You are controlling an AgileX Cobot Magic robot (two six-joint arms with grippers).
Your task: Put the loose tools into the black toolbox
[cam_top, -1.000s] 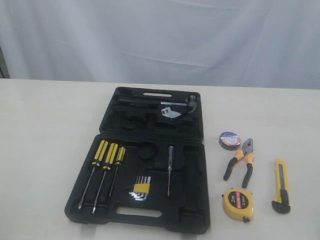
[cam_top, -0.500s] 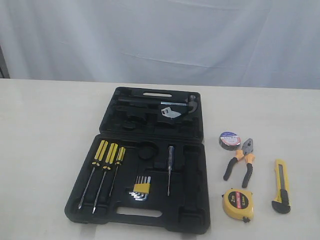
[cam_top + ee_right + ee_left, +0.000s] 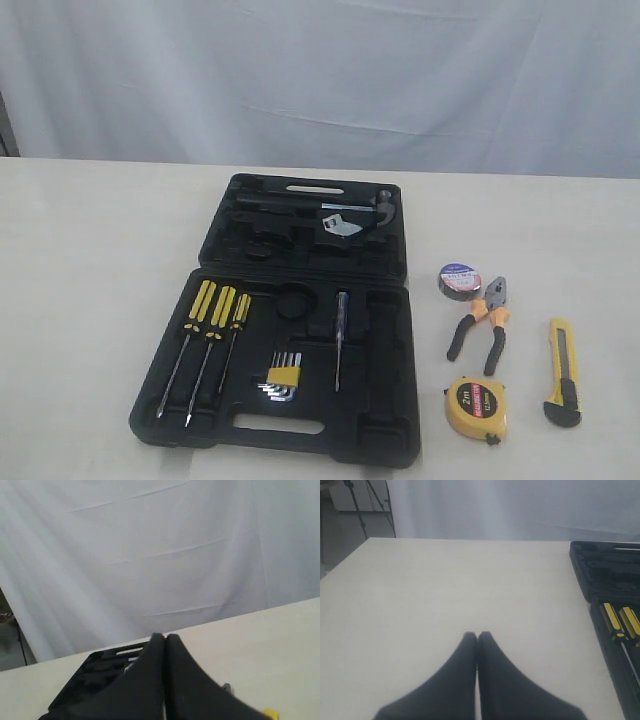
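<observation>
Black toolbox (image 3: pixel 390 340) lies open flat near the middle of the pale counter (image 3: pixel 80 300), both hinged halves facing up, slot handle at the near edge.

Left gripper (image 3: pixel 477 636): black fingertips pressed together, nothing btwn them, hanging over bare counter w/ the toolbox's edge off to one side. Right gripper (image 3: pixel 165 637): fingertips likewise together and empty, raised, w/ the toolbox visible beyond it.

Far half of the box holds a hammer (image 3: pixel 375 205) and, just in front of it, a silver adjustable wrench (image 3: pixel 340 225). Near half holds three yellow-handled screwdrivers (image 3: pixel 205 340) side by side at the left, a slim single screwdriver (image 3: pixel 340 335) near the ctr, and a yellow-clipped hex key set (image 3: pixel 283 378) btwn them. Several recesses on the right side of the box are unfilled.

All four loose tools sit on the counter right of the box, none inside it. Yellow-and-black utility knife (image 3: pixel 563 372) lies farthest right, apart from the rest. Orange-and-black-handled pliers (image 3: pixel 482 322) lie btwn knife and box, handles spread. Round yellow tape measure (image 3: pixel 475 408) sits just in front of the pliers' handles. Black tape roll (image 3: pixel 460 281) rests flat just beside the pliers' head; can't tell if they touch.
</observation>
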